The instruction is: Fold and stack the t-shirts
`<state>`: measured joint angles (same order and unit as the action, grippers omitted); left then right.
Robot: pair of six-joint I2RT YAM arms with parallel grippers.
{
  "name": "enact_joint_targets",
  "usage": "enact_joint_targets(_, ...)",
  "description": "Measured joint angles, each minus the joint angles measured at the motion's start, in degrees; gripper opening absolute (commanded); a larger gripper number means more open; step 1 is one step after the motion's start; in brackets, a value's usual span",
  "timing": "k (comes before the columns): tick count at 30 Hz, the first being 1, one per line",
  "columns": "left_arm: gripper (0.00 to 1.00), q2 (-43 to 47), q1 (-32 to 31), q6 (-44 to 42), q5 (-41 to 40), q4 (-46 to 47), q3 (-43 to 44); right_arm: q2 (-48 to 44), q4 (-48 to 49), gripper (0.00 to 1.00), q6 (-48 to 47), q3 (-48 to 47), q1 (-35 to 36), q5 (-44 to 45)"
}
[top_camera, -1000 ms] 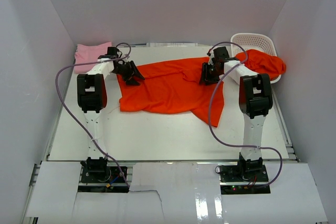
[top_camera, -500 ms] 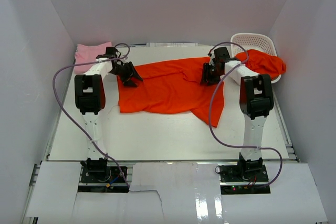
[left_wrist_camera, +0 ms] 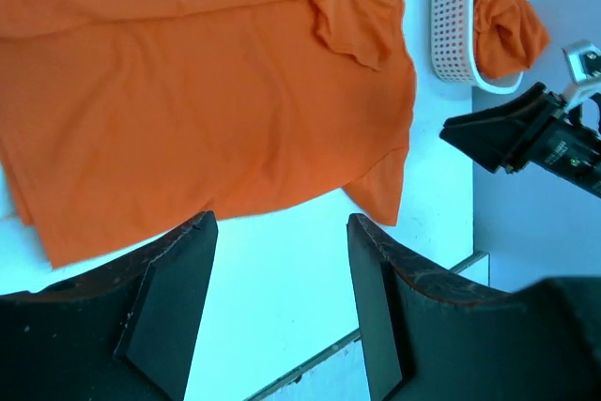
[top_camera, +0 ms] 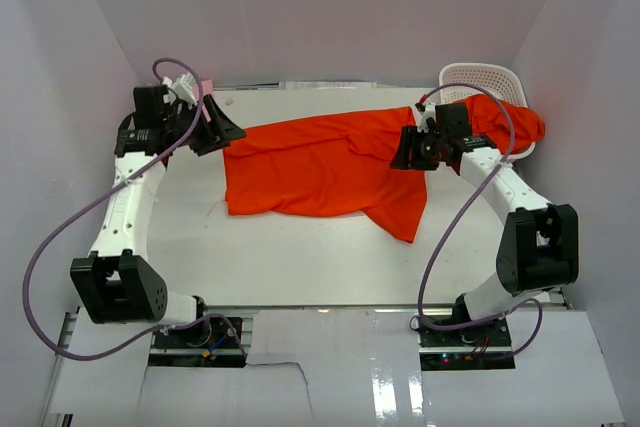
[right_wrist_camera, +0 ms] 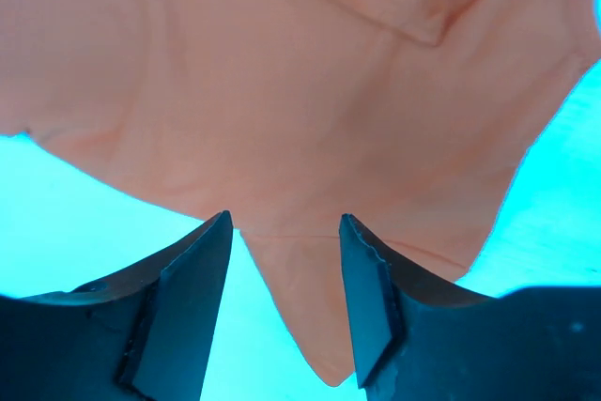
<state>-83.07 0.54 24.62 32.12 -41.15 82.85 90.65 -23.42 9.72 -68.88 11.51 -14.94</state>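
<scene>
One orange-red t-shirt lies spread and rumpled on the bench. A second orange-red t-shirt hangs bunched over the white basket rim.

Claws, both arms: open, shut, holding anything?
Left claw: open, empty.
Right claw: open, empty, above the orange t-shirt.

Bare desk lies open along the near side. Farther back the spread orange t-shirt covers the middle, the white basket fills the far right corner, and walls close both flanks.
</scene>
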Motion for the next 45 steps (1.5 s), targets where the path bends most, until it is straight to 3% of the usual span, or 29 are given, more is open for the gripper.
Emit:
enact_joint_targets(3,0.67,3.32,5.64,0.31,3.58,4.46,-11.50,-2.43,1.09,0.58,0.20,3.58,0.63,-3.32)
enact_joint_targets(7,0.67,-3.04,13.07,1.99,4.26,9.33,-26.12,0.07,0.90,0.60,0.15,2.93,4.09,-7.76)
enact_joint_targets(10,0.67,-4.37,15.23,3.50,4.20,9.70,-32.06,3.82,0.92,0.61,0.33,-0.76,8.37,-10.36)
enact_joint_targets(18,0.67,-3.69,17.86,6.38,4.26,18.12,-32.57,20.98,0.09,0.62,3.50,-22.29,17.57,-17.18)
enact_joint_targets(22,0.67,-3.67,18.25,7.15,2.75,21.68,-32.57,34.10,-0.44,0.62,5.73,-37.33,21.18,-20.11)
enact_joint_targets(27,0.68,-4.79,18.43,7.87,2.23,25.97,-32.57,45.57,-0.59,0.62,9.68,-47.71,23.96,-23.69)
enact_joint_targets(32,0.69,-7.87,18.43,9.33,2.58,31.15,-33.00,50.23,1.38,0.62,13.49,-49.03,25.29,-26.77)
enact_joint_targets(45,0.68,-13.38,18.43,10.64,2.95,38.69,-34.67,51.84,16.09,0.59,20.72,-45.64,26.88,-30.80)
